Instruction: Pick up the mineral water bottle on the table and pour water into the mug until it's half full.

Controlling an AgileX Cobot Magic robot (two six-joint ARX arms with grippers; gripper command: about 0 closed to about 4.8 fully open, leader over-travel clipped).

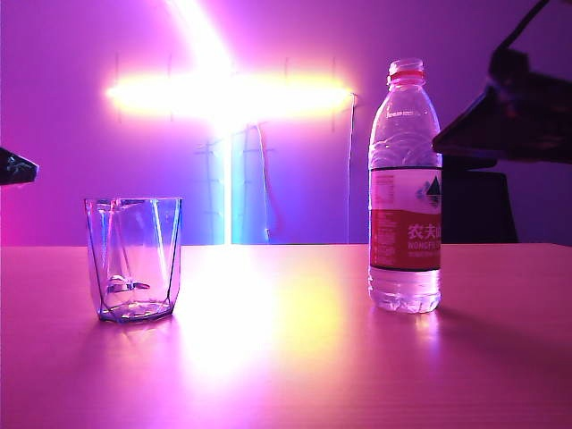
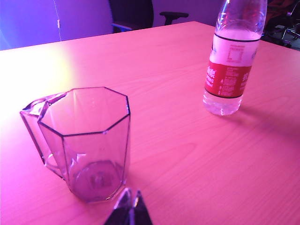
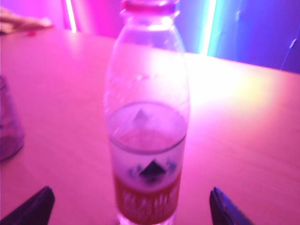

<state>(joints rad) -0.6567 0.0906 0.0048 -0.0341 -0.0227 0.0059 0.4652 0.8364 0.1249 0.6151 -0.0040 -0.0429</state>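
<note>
Your right gripper (image 3: 129, 206) is gaping wide, its fingers flanking the bottle (image 3: 147, 117) standing toward the desk's (image 1: 286, 357) right edge. Grip mid-label. The left gripper (image 2: 129, 208), fingertips together, is hovering beside the mug (image 2: 89, 140).

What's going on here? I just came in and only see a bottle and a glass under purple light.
A two-armed robot is setting up to pour. The right gripper is open, its fingers either side of the mineral water bottle but not closed on it. The bottle stands upright on the table, cap off. The left gripper sits just left of the mug, not holding it. The mug looks empty, so no pouring has happened.
</note>
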